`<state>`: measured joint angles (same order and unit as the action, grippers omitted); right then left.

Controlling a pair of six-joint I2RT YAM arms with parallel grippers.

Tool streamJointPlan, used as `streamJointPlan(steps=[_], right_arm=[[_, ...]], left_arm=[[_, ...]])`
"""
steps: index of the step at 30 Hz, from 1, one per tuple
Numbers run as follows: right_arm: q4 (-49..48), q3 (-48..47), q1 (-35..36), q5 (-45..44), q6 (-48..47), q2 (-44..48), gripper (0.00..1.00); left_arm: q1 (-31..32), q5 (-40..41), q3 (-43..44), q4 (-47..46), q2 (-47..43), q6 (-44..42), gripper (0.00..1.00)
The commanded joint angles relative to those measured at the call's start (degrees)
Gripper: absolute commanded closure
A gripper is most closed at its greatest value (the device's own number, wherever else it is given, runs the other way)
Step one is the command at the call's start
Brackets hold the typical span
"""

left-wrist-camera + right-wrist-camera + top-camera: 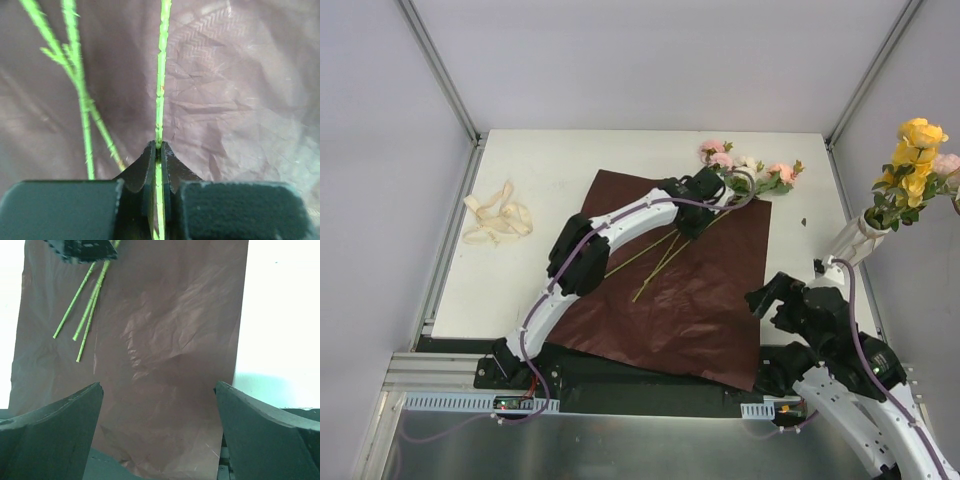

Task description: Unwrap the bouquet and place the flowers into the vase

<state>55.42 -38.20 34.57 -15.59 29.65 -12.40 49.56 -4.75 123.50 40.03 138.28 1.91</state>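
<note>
Nearest to us, our right gripper (159,386) hangs with its jaws spread wide and nothing between them, above the near right part of the maroon paper (705,300). The paper lies opened out flat and crinkled on the white worktop (550,170), its near edge reaching past the worktop's edge toward the arm bases. Farther in, our left gripper (160,146) is down over the paper with its jaws pressed together on a single thin green stem (161,75), which runs straight out from between the fingertips. Just to one side of that gripper, two more loose stems (80,95) lie on the paper, crossing each other, and their cut ends point back toward the near edge. Beyond the left gripper and a little to its right, the pink and cream flowers (750,172) rest with their leaves at the paper's far right corner, the blooms spilling onto the bare worktop. Well off to the left gripper's left, a loose cream ribbon (498,220) sits crumpled on the worktop, apart from the paper. Beyond the right gripper and to its right, the vase (858,240) stands near the worktop's right edge, leaning in the overhead view, and it already carries yellow flowers (917,158) with green leaves and one pink bloom.
</note>
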Motion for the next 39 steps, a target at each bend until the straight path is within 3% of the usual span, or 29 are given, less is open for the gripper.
streamJointPlan(steps=[1,7,15,19,21,25,28,36,39], right_arm=[[-4.09,-1.09,-0.20,1.09,1.37,-2.62,0.03],[-8.65,-3.81,-0.11,2.67,3.48,-7.44,0.03],[-13.85,-10.84,-0.20,-8.91,18.31,-17.56,0.03],[-17.26,-11.90,-2.04,-11.39,19.75,-23.96,0.03],[-21.39,-11.03,-5.62,-8.86,20.01,-27.21,0.03],[-32.36,-6.55,-17.23,12.88,19.75,-35.56,0.03],[-40.64,-5.31,-22.60,24.08,17.39,-43.91,0.03],[-47.94,-6.98,-26.21,28.69,13.77,-57.46,0.01],[-49.09,-7.24,-26.57,29.04,14.64,-60.44,0.25]], left_arm=[[-0.43,1.60,1.48,0.05,-13.81,0.37,1.00],[-1.75,-6.93,-1.59,0.14,-22.16,4.50,1.00],[-1.92,-12.38,-10.65,-0.21,-27.36,10.04,1.00],[-2.01,-13.88,-13.63,-1.18,-28.06,12.06,1.00],[-1.92,-14.58,-15.65,-1.88,-28.68,12.67,1.00],[-1.84,-15.90,-18.99,-3.99,-29.64,14.17,1.00],[-1.75,-17.48,-20.84,-5.40,-29.91,15.22,1.00],[-1.57,-18.54,-24.45,-7.60,-30.96,15.93,1.00],[-1.57,-18.89,-24.71,-7.86,-31.05,16.02,1.00]])
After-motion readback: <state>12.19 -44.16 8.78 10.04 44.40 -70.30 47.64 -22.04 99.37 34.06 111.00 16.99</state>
